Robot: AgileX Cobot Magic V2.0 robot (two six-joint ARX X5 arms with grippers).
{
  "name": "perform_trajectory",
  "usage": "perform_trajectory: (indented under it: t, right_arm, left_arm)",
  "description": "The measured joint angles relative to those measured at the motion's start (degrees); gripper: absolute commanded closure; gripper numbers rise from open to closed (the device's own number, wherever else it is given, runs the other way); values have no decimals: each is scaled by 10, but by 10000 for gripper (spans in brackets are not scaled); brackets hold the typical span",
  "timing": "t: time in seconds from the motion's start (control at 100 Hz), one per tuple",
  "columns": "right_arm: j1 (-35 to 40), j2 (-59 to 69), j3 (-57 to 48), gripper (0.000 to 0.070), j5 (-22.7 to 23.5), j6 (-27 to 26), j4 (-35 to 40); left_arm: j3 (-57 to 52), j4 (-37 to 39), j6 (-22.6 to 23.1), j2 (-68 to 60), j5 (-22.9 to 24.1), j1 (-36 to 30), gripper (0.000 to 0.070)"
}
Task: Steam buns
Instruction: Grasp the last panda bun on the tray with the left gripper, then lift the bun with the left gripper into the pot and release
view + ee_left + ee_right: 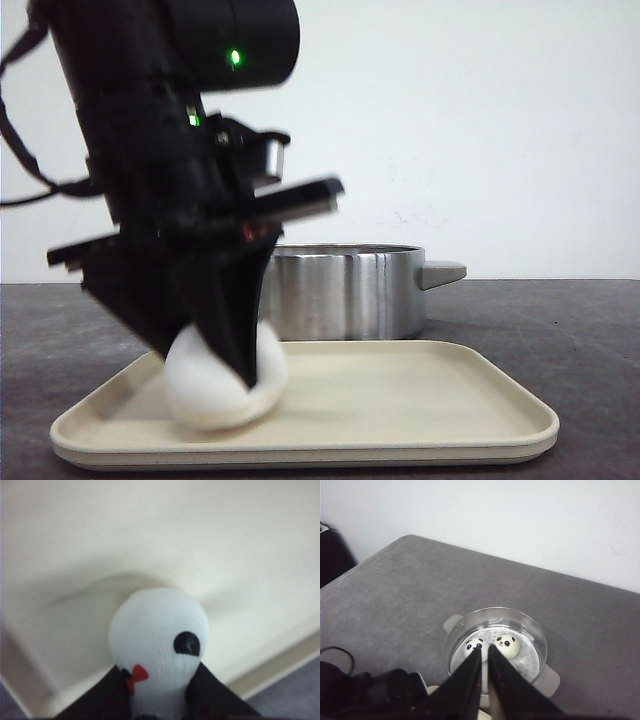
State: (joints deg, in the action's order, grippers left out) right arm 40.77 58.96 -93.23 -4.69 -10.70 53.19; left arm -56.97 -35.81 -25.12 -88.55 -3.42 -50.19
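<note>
My left gripper (218, 350) is shut on a white panda bun (215, 395) that rests on the cream tray (420, 400) near its left end. In the left wrist view the bun (157, 635) is squeezed between the black fingers (215, 695), with one black eye and a red mark showing. Two more panda buns (508, 645) lie face up side by side in the steel steamer pot (538, 645); the other one (471, 646) is partly behind my right finger. My right gripper (485, 651) hangs high above the pot, shut and empty. No fourth bun shows.
The steel pot (345, 290) with side handles stands just behind the tray on the dark grey table (560, 330). A white wall is at the back. My left arm (370, 690) shows dark below the right wrist camera.
</note>
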Motion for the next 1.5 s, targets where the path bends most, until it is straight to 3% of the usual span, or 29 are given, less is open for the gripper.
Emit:
perform_trajectory:
  t: [0.13,0.32,0.45,0.81,1.15,1.24,1.28,1.45,1.5]
  right_arm:
    - [0,0,0,687,0,0,0]
    - [0,0,0,687,0,0,0]
    - [0,0,0,687,0,0,0]
    - [0,9,0,687,0,1,0]
    - [0,26,0,687,0,1,1]
    - [0,28,0,687,0,0,1]
    - [0,28,0,687,0,0,1]
    - [0,28,0,687,0,0,2]
    - [0,28,0,687,0,0,2]
  left_arm:
    - [-63,-15,25,52,-12,-6,696]
    - [-158,-16,71,71,43,9,696]
    - [-199,7,91,54,48,47,696]
    - [-214,40,106,-52,49,139,696]
    - [-214,73,108,-156,49,151,689]
    - [-214,71,108,-171,49,151,643]
    - [-214,68,108,-177,49,152,593]
    - [-216,73,111,-186,47,152,146]
    - [-217,79,112,-186,47,152,89]
